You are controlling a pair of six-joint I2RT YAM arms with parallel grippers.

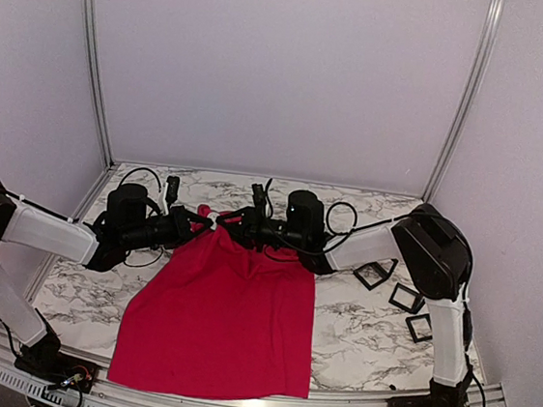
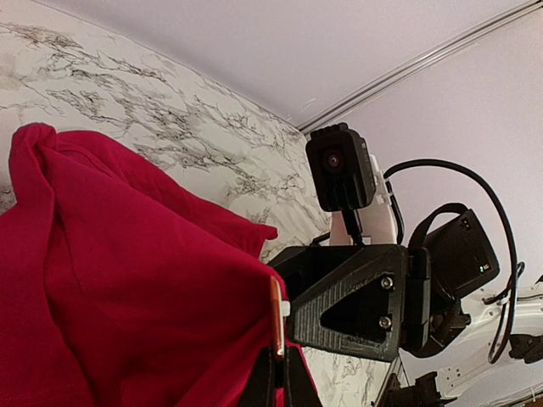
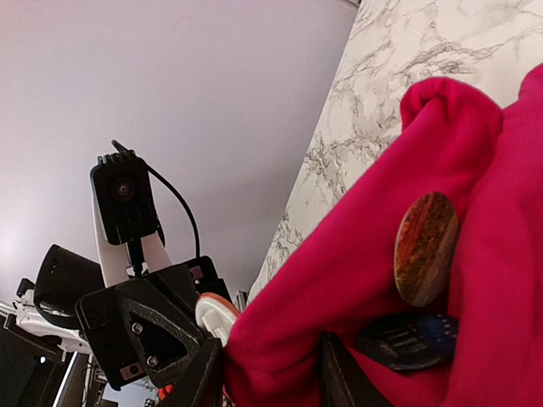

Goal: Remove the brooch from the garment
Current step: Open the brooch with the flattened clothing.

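Note:
The red garment (image 1: 221,315) lies on the marble table, and both arms hold its far edge up. My left gripper (image 1: 200,221) (image 2: 284,369) is shut on the lower edge of the brooch (image 2: 277,314), a thin orange-rimmed disc with a white back (image 3: 214,312). The disc stands edge-on against the garment (image 2: 127,280). My right gripper (image 1: 242,225) (image 3: 271,365) faces it from close by. A bunched fold of the garment (image 3: 356,280) fills the gap between its fingers. Another oval brown-orange disc (image 3: 424,248) sits on the fabric beside that fold.
Three small black square frames (image 1: 374,273) (image 1: 405,296) (image 1: 419,327) lie on the marble table (image 1: 374,341) to the right of the garment. Metal posts and pale walls close off the back and sides. A metal rail runs along the near edge.

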